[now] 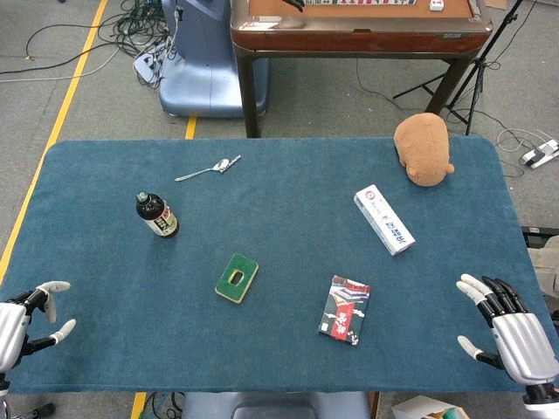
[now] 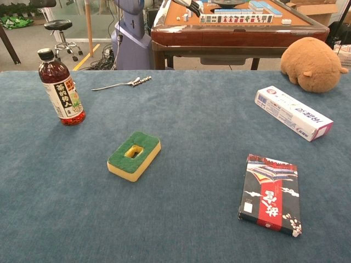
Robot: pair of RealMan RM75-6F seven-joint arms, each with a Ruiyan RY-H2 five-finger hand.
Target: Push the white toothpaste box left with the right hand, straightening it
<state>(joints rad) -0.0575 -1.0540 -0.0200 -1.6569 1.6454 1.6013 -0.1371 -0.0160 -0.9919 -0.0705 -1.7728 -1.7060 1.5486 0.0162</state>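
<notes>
Your right hand hovers above near right table edge, fingers spread, holding nothing. White toothpaste box lies ahead of it and to its left, angled, well apart, just before brown plush toy. Your left hand: fingers apart, empty.

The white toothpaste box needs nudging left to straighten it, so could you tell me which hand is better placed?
The right hand. It hovers open above the table's near right corner, on the same side as the toothpaste box, which lies askew. The left hand sits at the far left edge.
</notes>
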